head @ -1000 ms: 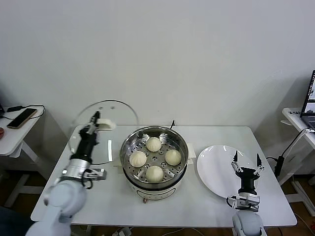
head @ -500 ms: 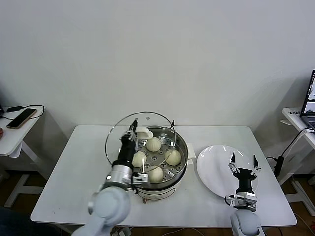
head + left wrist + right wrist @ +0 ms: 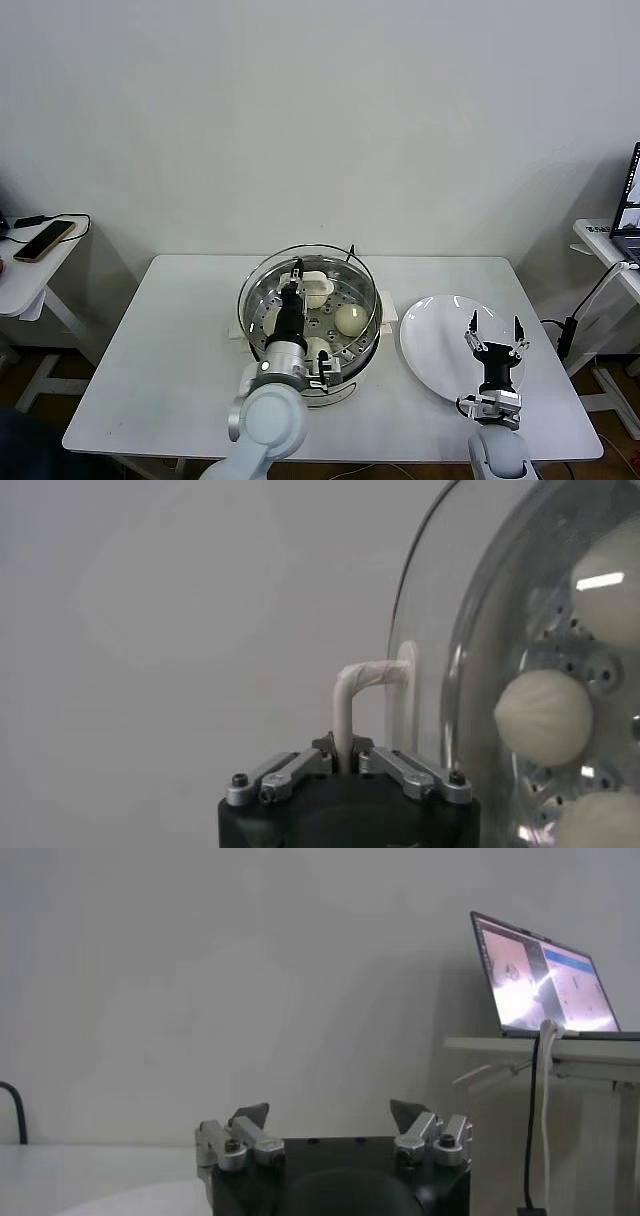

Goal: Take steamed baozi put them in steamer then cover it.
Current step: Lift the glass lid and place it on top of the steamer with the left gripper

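White table (image 3: 180, 350) against plain wall (image 3: 320, 110)

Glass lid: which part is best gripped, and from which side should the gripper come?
Grip the cream handle at the centre of the glass lid, coming from its outer face. It arches off the glass, leaving a gap for fingers, while the rim is thin and the glass smooth. The left gripper is shut on it this way, over the steamer.

Cream baozi (image 3: 350, 319) in the shiny perforated steel steamer (image 3: 372, 335).
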